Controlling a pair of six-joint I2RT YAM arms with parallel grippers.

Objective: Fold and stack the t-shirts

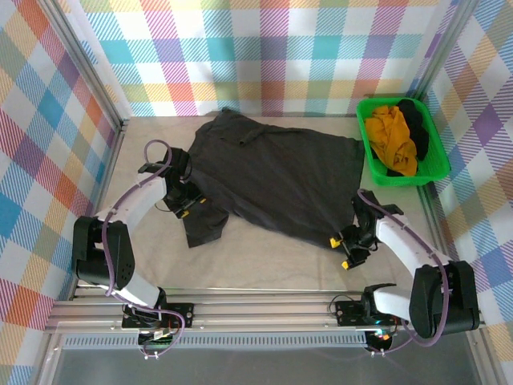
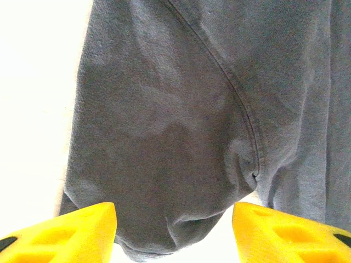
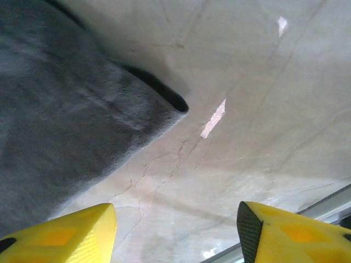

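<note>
Nearest the lens in the left wrist view, I see the left gripper [image 2: 174, 233] with its yellow fingers [image 2: 66, 230] standing apart and nothing clamped between them. A sleeve [image 2: 159, 164] of the charcoal t-shirt [image 1: 272, 172] lies directly below the gap. In the right wrist view, the right gripper [image 3: 175, 230] also has its fingers well apart and holds nothing. It hangs over the bare table [image 1: 264, 269], with the shirt's lower corner [image 3: 164, 101] just beside it.

From above, I see the charcoal t-shirt spread flat and unfolded across the middle of the table. Its collar is toward the far left and its hem is toward the right. The left gripper is at the near sleeve, and the right gripper is at the near right hem corner.

The green basket [image 1: 437, 164] stands at the far right, just beside the hem. It holds a crumpled mustard-yellow t-shirt [image 1: 390, 132] and a black t-shirt [image 1: 417, 120], touching each other.
</note>
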